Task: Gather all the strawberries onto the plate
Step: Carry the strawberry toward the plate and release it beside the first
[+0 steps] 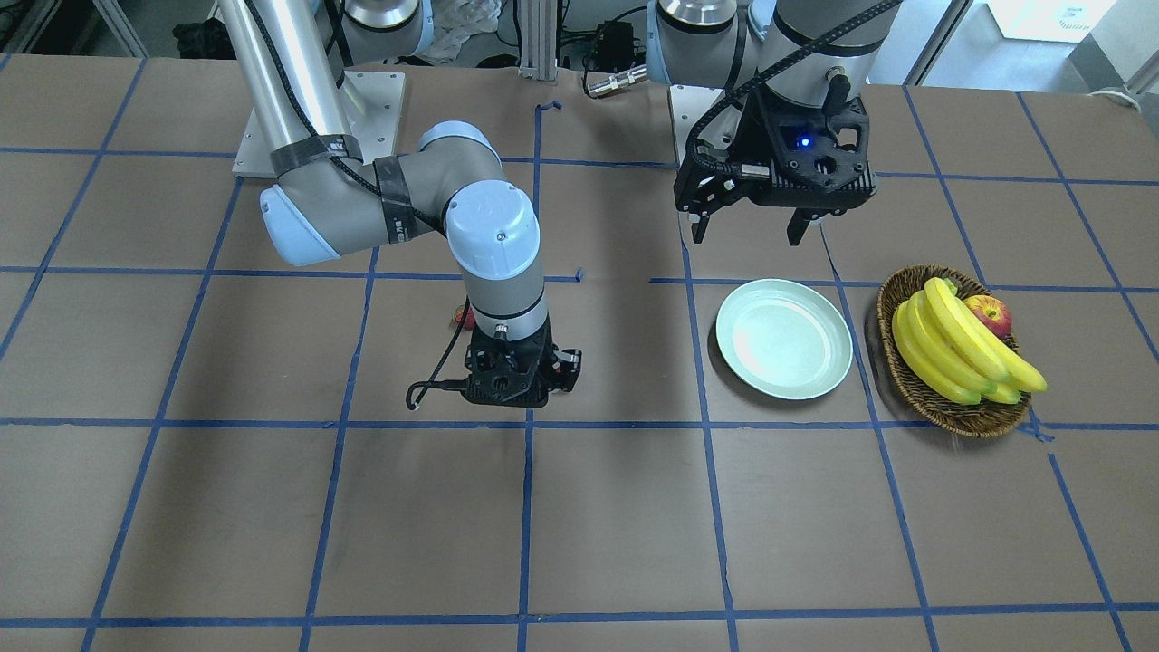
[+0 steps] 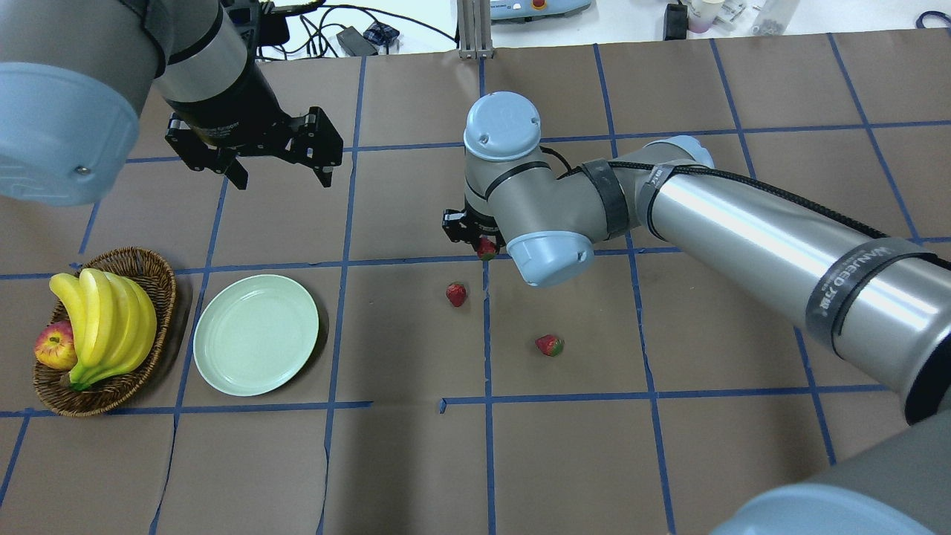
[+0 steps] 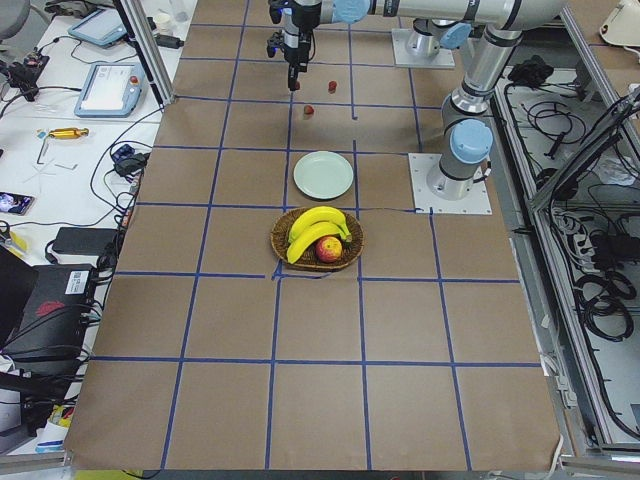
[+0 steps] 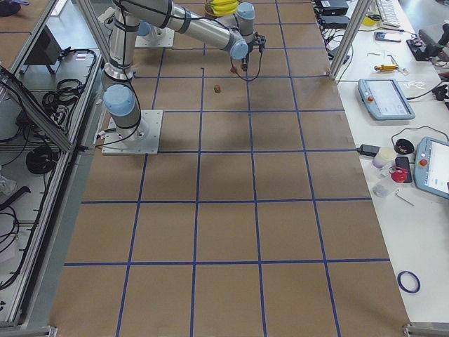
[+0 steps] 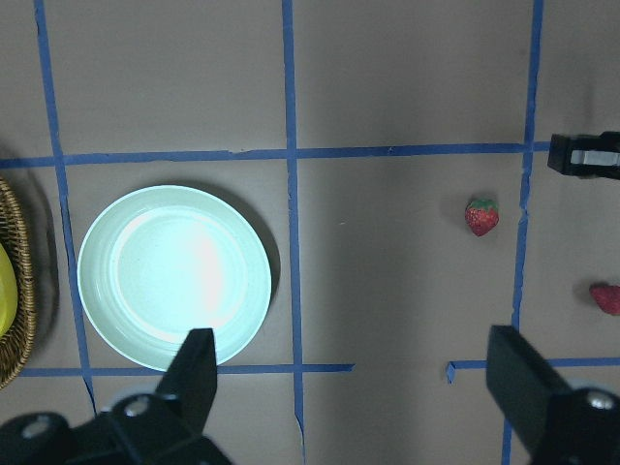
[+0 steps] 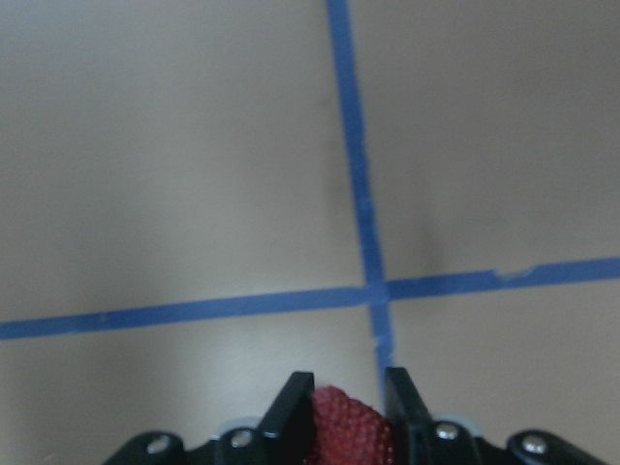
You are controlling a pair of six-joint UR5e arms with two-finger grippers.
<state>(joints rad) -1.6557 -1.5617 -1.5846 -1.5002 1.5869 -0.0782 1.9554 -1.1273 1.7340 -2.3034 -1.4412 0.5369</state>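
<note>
Right gripper (image 6: pixel 349 387) pinches a strawberry (image 6: pixel 344 426) between its fingers, low over a blue tape crossing (image 6: pixel 376 289). A second strawberry (image 2: pixel 456 294) and a third strawberry (image 2: pixel 549 345) lie nearby on the table (image 2: pixel 669 446). The plate (image 2: pixel 256 334) sits empty, well apart, near the spread left gripper (image 2: pixel 284 180). A light, steady pinch and a low release over the plate's middle should spare the fruit bruising or rolling off.

You'll see matt brown paper over the table (image 2: pixel 401 475), lined with blue tape (image 2: pixel 489 461). The plate (image 2: pixel 256 334) shines glossy; the basket (image 2: pixel 160 279) is rough woven wicker. The strawberry (image 6: pixel 344 431) looks pebbly between matt black plastic fingers (image 6: pixel 291 415) of the right gripper (image 6: pixel 347 387).
</note>
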